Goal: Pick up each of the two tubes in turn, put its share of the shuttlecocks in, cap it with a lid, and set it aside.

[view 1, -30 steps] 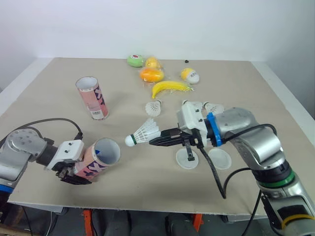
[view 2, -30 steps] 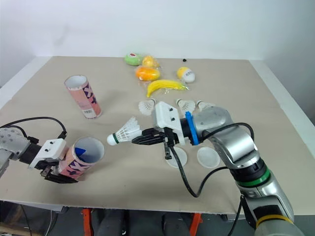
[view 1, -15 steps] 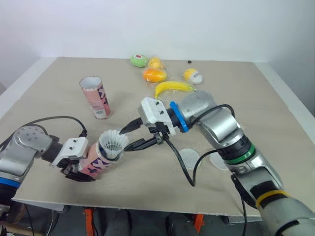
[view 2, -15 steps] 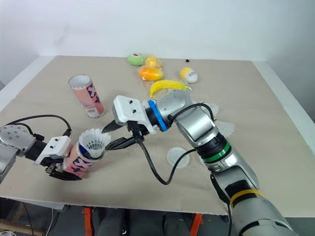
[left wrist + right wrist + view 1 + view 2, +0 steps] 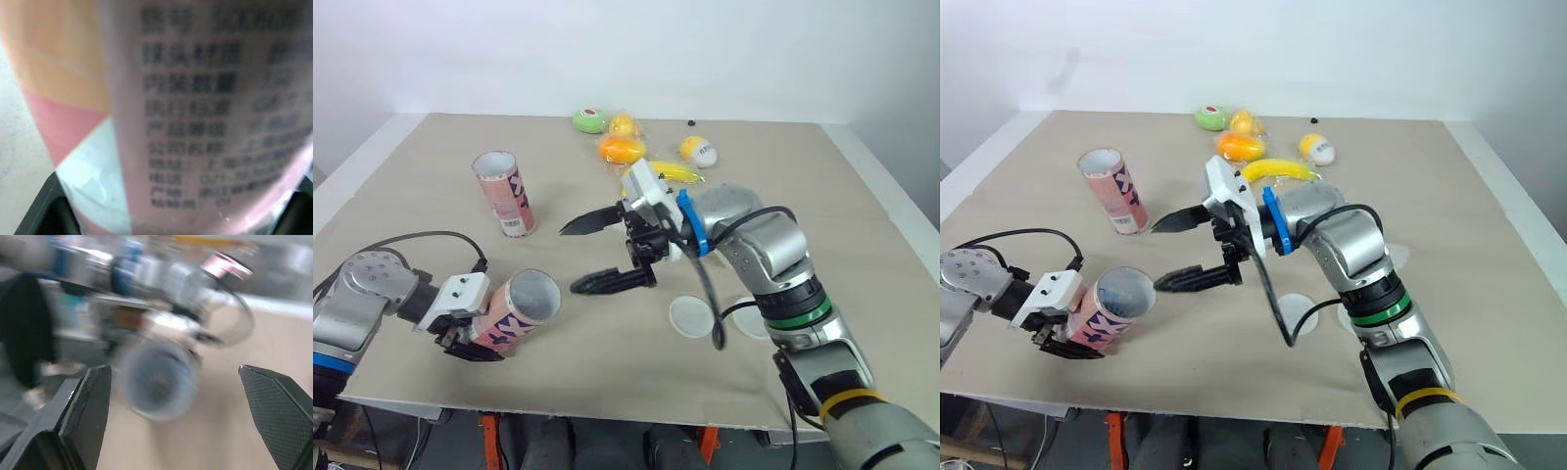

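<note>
A pink tube point(image 5: 514, 311) lies tilted just above the table's front left, with my left gripper point(image 5: 460, 331) shut around its lower body. Its open mouth point(image 5: 532, 294) faces my right gripper and shows a pale inside; I cannot make out a shuttlecock in it. In the left wrist view the tube's printed label point(image 5: 195, 122) sits close between the fingers. My right gripper point(image 5: 589, 255) hangs open a short way right of the mouth, fingers wide apart and holding nothing. The same mouth point(image 5: 159, 382) appears blurred ahead in the right wrist view. A second pink tube point(image 5: 501, 192) stands upright at the back left.
Two white lids point(image 5: 688, 314) lie flat under my right forearm, one partly hidden by a cable. A banana point(image 5: 666, 171), an orange fruit point(image 5: 619, 149), a green fruit point(image 5: 590, 121) and a yellow one point(image 5: 697, 150) sit at the back centre. The table's front edge point(image 5: 607, 399) is near the held tube.
My right gripper carried a shuttlecock left to the held tube's mouth, opened, and has drawn back to the right with nothing in it. The left gripper has kept its hold on the tube.
</note>
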### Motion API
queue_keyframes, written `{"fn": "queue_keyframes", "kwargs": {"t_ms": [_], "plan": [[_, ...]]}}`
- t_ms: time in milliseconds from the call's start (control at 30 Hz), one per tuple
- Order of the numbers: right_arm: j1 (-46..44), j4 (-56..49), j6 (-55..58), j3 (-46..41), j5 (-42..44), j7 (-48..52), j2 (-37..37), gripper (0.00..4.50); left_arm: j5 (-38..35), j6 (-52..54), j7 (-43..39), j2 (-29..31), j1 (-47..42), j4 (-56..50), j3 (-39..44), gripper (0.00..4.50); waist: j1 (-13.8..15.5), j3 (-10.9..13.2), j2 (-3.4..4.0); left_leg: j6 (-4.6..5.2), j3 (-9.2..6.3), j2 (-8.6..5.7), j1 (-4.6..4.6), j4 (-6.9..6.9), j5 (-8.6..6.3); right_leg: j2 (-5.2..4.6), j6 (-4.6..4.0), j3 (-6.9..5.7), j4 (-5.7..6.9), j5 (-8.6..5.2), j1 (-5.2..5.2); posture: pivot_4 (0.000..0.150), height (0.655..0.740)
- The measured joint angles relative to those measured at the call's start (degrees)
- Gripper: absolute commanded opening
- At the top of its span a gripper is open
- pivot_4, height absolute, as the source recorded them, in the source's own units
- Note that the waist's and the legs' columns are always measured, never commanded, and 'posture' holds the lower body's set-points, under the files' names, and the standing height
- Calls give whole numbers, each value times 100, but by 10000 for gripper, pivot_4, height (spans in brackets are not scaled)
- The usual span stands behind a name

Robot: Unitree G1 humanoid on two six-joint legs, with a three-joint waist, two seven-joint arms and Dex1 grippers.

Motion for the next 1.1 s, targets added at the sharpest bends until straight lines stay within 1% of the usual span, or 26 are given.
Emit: {"fn": "queue_keyframes", "kwargs": {"t_ms": [67, 100, 167, 300, 400, 500, 600, 900, 1100], "plan": [[-9, 465, 23, -112, -277, -625, 236, 44724, 1, 38, 12, 0, 16, -28, 23, 33948, -1, 0, -1, 0, 1, 0, -1, 0, 0, 0, 0, 0, -1, 0, 0, 1500, 6946], [-101, 960, 94, -194, -491, -1220, 496, 44724, 0, 42, 13, 2, 59, -48, 41, 33948, -9, 0, 0, 0, 7, 1, -1, 0, 0, -1, -1, 3, 0, 0, -2, 1500, 6946], [-222, 1750, 162, -307, -858, -2062, 858, 44724, -9, 50, 26, -6, 79, -113, 52, 33948, -7, 0, -1, 3, 7, -1, -15, -1, 2, -1, 0, 2, -1, 0, -7, 1500, 6946], [-246, 2310, 50, -337, -1133, -2577, 1117, 44724, -16, 87, 17, -6, 87, -177, 57, 33948, -1, 0, -1, 10, 8, -4, -39, -1, -2, -2, 1, 2, -3, -1, -12, 1500, 6946], [-234, 2463, 44, -334, -1320, -2751, 1141, 44724, -21, 98, 29, -7, 105, -215, 109, 33948, 0, 1, 0, 11, 8, -4, -52, -1, -1, -2, 5, -2, -3, -4, -16, 1500, 6946], [-186, 2457, 52, -356, -1420, -2772, 1007, 44724, -21, 99, 67, -14, 161, -247, 157, 33948, 0, 0, 0, 11, 8, -3, -52, -1, -1, -2, 32, -3, -3, -19, -14, 1500, 6946], [-110, 2457, 64, -380, -1461, -2802, 905, 44724, -19, 103, 87, -21, 190, -263, 165, 33948, -1, 1, 0, 12, 8, -2, -52, -1, 0, -2, 32, -3, -3, -19, -14, 1500, 6946], [24, 2540, -198, -347, -2118, -3045, 457, 44724, -2, 174, 107, -111, 202, -276, 189, 33948, 0, 1, 0, 18, 10, -6, -52, 0, 2, -5, 33, 0, -9, -20, -11, 1500, 6946], [-5, 2759, -360, -364, -2304, -3146, 435, 44724, 5, 175, 112, -170, 202, -276, 216, 33948, 0, 1, 0, 25, 13, -9, -56, 1, 6, -8, 34, 1, -9, -20, -9, 1500, 6946]]}}
